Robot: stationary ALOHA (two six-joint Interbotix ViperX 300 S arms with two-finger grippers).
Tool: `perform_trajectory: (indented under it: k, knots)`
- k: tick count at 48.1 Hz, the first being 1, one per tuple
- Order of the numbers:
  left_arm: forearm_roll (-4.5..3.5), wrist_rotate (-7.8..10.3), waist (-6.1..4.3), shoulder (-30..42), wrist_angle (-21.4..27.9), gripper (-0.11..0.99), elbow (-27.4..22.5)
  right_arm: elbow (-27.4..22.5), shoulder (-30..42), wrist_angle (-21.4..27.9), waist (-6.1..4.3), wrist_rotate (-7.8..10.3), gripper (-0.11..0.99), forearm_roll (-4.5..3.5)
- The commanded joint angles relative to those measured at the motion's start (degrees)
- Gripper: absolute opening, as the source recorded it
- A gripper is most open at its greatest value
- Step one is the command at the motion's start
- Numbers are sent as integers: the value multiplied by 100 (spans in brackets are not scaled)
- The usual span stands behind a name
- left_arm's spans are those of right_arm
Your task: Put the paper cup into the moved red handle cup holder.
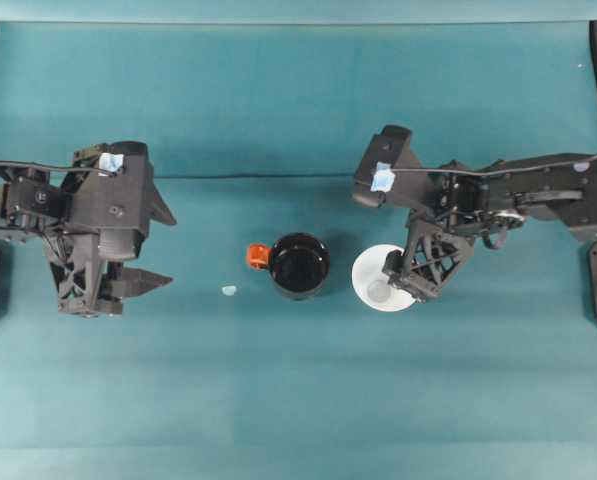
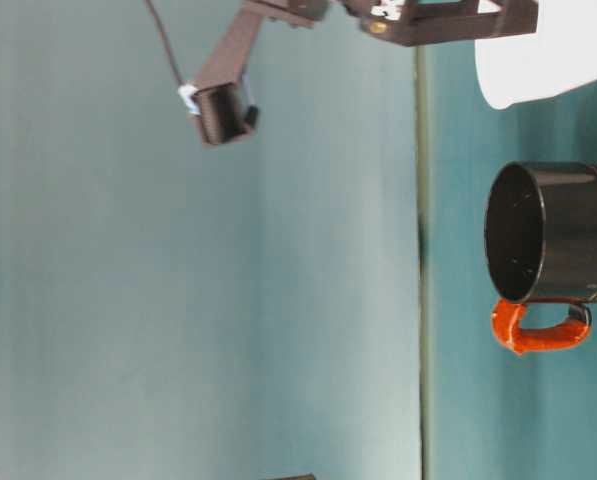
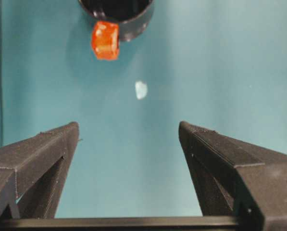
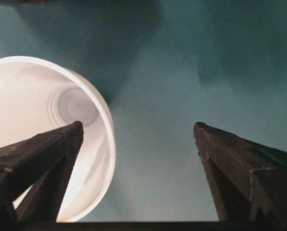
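The white paper cup (image 1: 378,277) stands round and smooth at 3 o'clock of the shiny black red handle cup holder (image 1: 299,265), just beside it on the teal tabletop (image 1: 278,400). The right tool (image 1: 402,283) is wide open, one finger over the cup's mouth, holding nothing. The left tool (image 1: 156,248) is wide open and holds nothing.

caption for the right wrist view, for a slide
Open right tool straddling the paper cup rim, one finger inside, above the teal table.

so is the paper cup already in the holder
No, in the overhead view the paper cup stands on the table beside the holder, whose black inside is empty.
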Motion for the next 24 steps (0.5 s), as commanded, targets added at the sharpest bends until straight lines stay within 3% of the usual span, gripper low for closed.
perform_trajectory:
  k: [1,17,20,24]
  knots:
    - [18,-9,-9,-18,-26,93,-53,-88,97,-35,-9,26,79,9]
    - [18,-9,-9,-18,-35,93,-44,-132,123,-70,-9,35,74,18]
    - [18,-9,-9,-18,-35,93,-44,-158,123,-70,-9,35,68,44]
    - [18,-9,-9,-18,-26,93,-44,-193,123,-62,-9,26,45,62]
